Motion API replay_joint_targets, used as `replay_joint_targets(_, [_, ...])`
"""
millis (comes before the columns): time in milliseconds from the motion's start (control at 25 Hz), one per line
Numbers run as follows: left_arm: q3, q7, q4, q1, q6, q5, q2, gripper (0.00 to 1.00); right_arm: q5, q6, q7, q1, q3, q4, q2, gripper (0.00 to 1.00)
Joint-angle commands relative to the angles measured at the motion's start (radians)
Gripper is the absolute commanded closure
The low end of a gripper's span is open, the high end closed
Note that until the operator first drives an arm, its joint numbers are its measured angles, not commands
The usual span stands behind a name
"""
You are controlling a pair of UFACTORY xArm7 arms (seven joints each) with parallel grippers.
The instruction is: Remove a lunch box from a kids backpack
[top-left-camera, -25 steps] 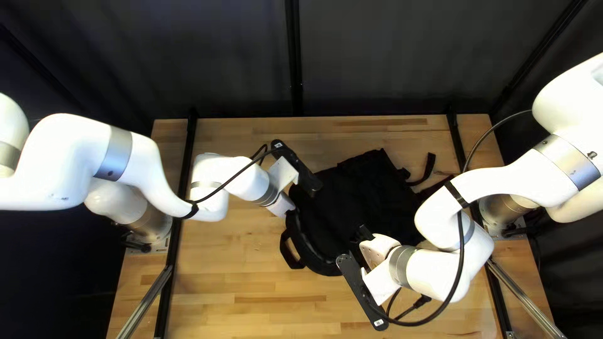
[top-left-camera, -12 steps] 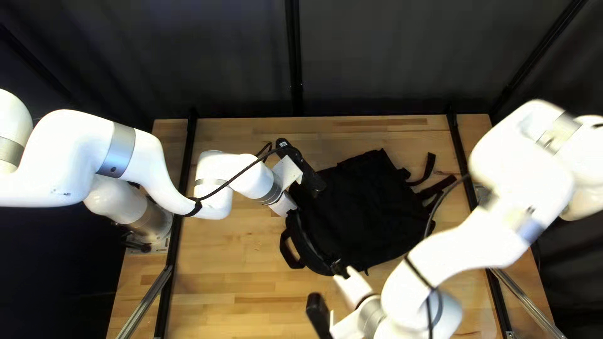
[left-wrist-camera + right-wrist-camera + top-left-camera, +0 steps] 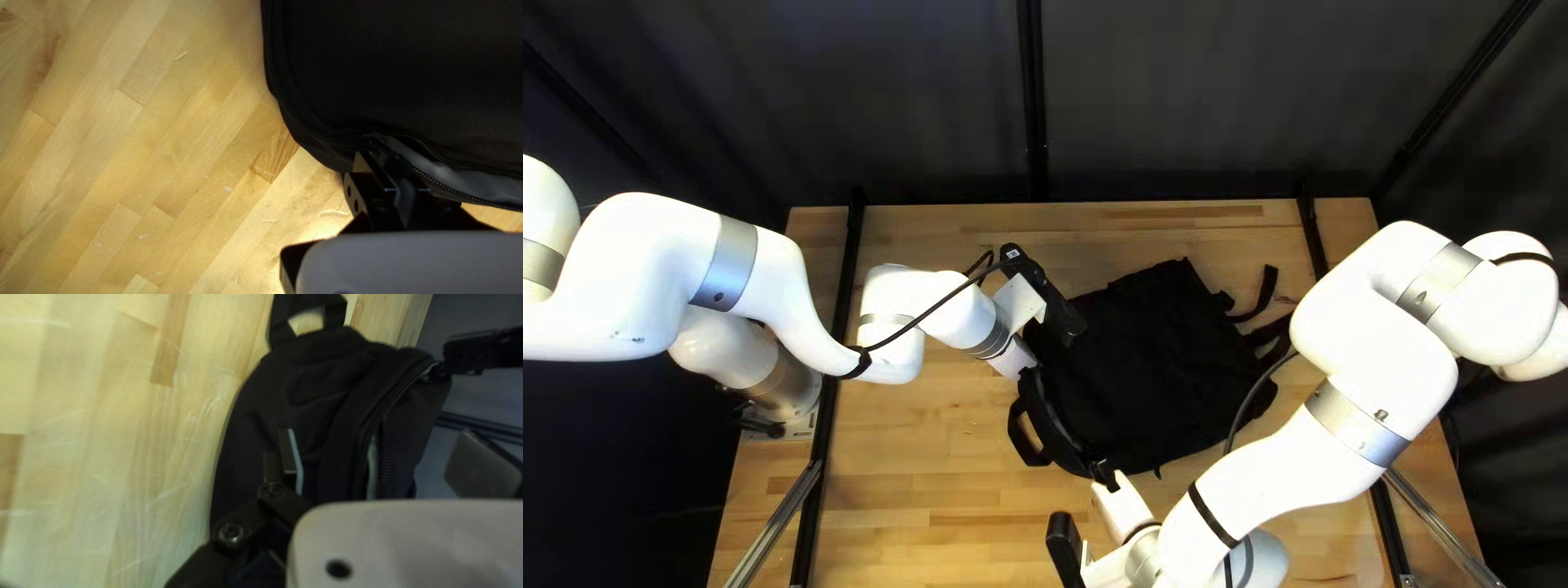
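A black backpack (image 3: 1165,370) lies flat on the table, its top handle toward the left arm. My left gripper (image 3: 1028,364) is at its upper left corner. In the left wrist view my left gripper (image 3: 376,149) is shut on the corner of the backpack (image 3: 403,71) beside the zipper, where grey lining shows. My right gripper (image 3: 1108,476) stands by the backpack's near edge. From the right wrist, my right gripper (image 3: 376,435) is open, facing the backpack (image 3: 332,408) and its parted zipper, with nothing gripped. The lunch box is not visible.
Shoulder straps (image 3: 1263,294) trail over the wooden table (image 3: 948,479) at the backpack's right. My right forearm crosses the table's near right part. A dark curtain (image 3: 1176,98) hangs behind the far edge.
My right arm has swung toward the near edge and leftward, uncovering the backpack's lower right part. My left arm has shifted only slightly, and the backpack has barely moved.
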Motion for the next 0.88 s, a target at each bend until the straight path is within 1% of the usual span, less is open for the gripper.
replay_joint_targets(40, [0.001, 0.002, 0.0, 0.0, -0.001, -0.001, 0.0, 1.0, -0.001, -0.005, -0.005, -0.018, -0.012, -0.001, 0.006, 0.13])
replay_joint_targets(80, [0.001, 0.002, 0.0, 0.0, -0.002, -0.002, 0.0, 1.0, -0.001, -0.006, -0.01, -0.02, -0.013, 0.004, 0.01, 1.0])
replay_joint_targets(360, [0.007, 0.01, -0.008, -0.004, -0.012, -0.012, -0.005, 1.0, 0.017, 0.007, -0.02, -0.007, 0.003, 0.011, 0.007, 1.0])
replay_joint_targets(520, [0.004, 0.003, 0.028, 0.024, -0.036, 0.031, 0.062, 1.0, 0.053, -0.005, -0.032, -0.013, 0.026, -0.001, -0.013, 1.0])
replay_joint_targets(680, [0.003, -0.002, 0.06, 0.035, -0.042, 0.06, 0.106, 1.0, 0.094, -0.04, -0.073, -0.042, 0.049, -0.025, -0.047, 1.0])
replay_joint_targets(760, [0.003, -0.001, 0.073, 0.037, -0.043, 0.066, 0.12, 1.0, 0.132, -0.082, -0.119, -0.077, 0.069, -0.064, -0.09, 1.0])
replay_joint_targets(880, [0.006, 0.019, 0.08, 0.03, -0.038, 0.049, 0.116, 1.0, 0.198, -0.114, -0.207, -0.122, 0.097, -0.1, -0.141, 1.0])
